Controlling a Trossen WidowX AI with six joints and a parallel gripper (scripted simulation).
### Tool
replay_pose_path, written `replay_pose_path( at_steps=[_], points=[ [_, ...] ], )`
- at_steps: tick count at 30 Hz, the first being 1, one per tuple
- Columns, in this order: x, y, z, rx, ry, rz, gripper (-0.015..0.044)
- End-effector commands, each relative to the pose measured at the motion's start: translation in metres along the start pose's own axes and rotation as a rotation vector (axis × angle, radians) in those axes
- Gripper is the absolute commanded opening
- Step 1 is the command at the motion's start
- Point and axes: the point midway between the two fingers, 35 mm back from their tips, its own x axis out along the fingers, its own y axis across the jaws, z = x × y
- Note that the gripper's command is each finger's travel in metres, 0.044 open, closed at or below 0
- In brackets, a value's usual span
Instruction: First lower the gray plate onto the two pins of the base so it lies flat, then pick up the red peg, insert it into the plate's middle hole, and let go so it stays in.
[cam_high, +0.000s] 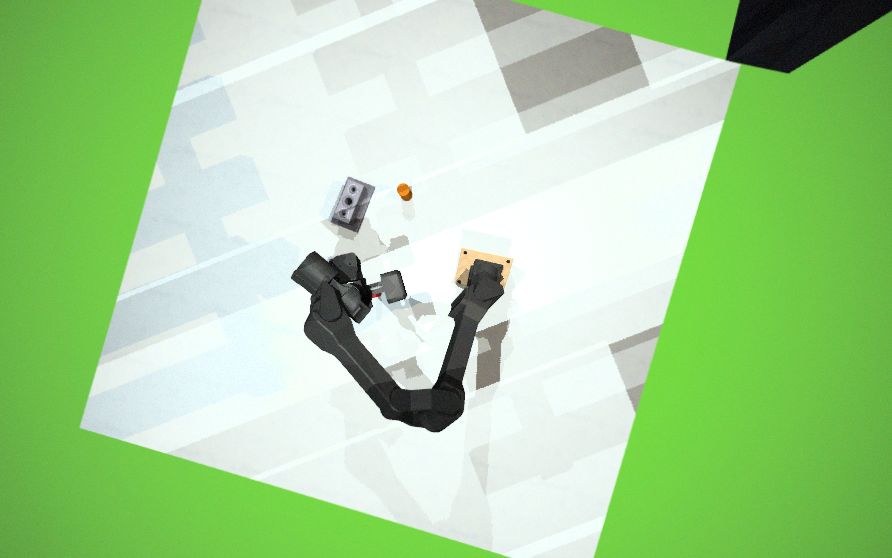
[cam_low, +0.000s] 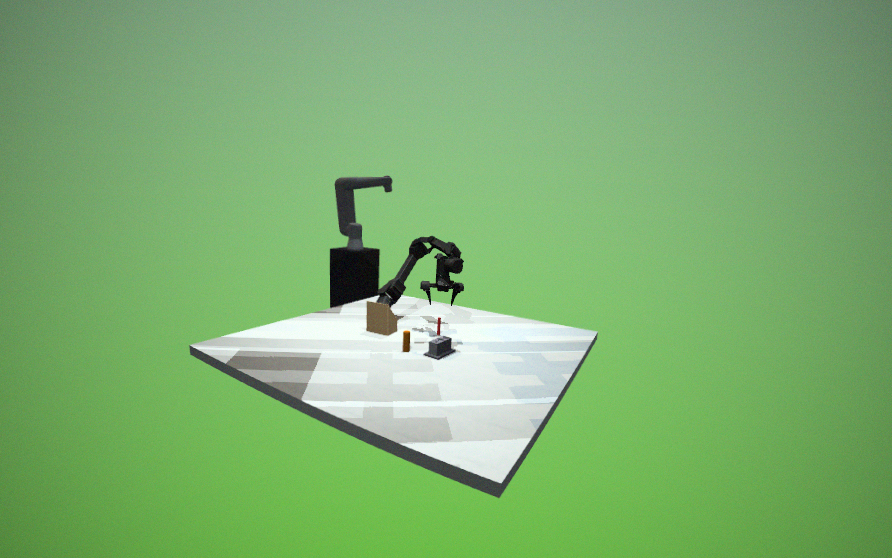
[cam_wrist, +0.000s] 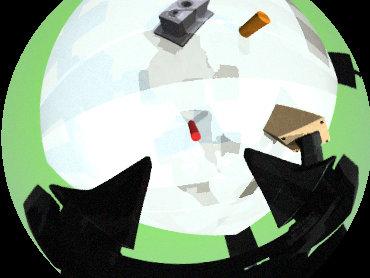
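The gray plate (cam_high: 351, 195) (cam_low: 434, 347) (cam_wrist: 171, 24), a block with three holes, lies flat on the darker base (cam_high: 344, 225) (cam_low: 438, 356) (cam_wrist: 183, 42). Its middle hole looks empty in the top view. The red peg (cam_high: 375, 295) (cam_low: 438, 325) (cam_wrist: 194, 130) stands upright on the table, apart from the base; my gripper hides most of it in the top view. My gripper (cam_low: 441, 304) (cam_wrist: 199, 157) is open and empty, pointing down above the peg. In the wrist view, the peg shows just beyond the gap between the fingertips.
An orange cylinder (cam_high: 404, 191) (cam_low: 405, 341) (cam_wrist: 255, 24) stands beside the base. My arm is mounted at a wooden block (cam_high: 468, 261) (cam_low: 380, 318) (cam_wrist: 290, 122). A second arm (cam_low: 345, 205) stands on a black pedestal (cam_low: 353, 277) beyond the table (cam_high: 565, 276).
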Motion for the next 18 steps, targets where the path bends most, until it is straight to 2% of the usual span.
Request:
replay_pose_path(
  at_steps=[1,4,7,18],
  points=[
    [0.001,-0.001,-0.003,0.051,0.006,0.005,0.044],
    [0.003,-0.001,-0.003,0.051,0.005,0.005,0.044],
    [0.026,-0.001,-0.004,0.05,0.006,0.006,0.044],
    [0.044,-0.002,-0.004,0.05,0.006,0.006,0.044]
  ],
)
